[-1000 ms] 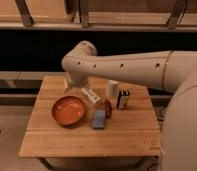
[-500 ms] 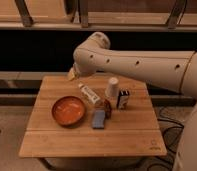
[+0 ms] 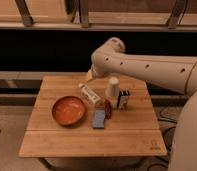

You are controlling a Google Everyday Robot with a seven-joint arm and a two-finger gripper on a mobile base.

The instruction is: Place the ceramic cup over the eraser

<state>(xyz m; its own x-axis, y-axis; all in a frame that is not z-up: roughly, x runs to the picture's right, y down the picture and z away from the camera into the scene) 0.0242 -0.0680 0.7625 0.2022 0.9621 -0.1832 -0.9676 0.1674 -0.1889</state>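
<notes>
The ceramic cup (image 3: 112,86), small and cream-white, stands on the wooden table (image 3: 52,142) at the back, right of centre. The eraser (image 3: 123,99), a small black block with a white patch, stands just in front of and to the right of the cup, close to it. My white arm comes in from the right, above the table's back edge. My gripper (image 3: 89,76) is at the arm's end, near the back edge and left of the cup, apart from it. Nothing shows in its hold.
A wide orange bowl (image 3: 68,110) sits left of centre. A white elongated packet (image 3: 90,93) lies behind it. A flat blue-grey pad (image 3: 99,119) and a brown object (image 3: 107,107) lie in the middle. A dark shelf unit runs behind the table.
My arm has swung to the right, away from over the table's left half. The cup, the eraser and the other objects have not moved.
</notes>
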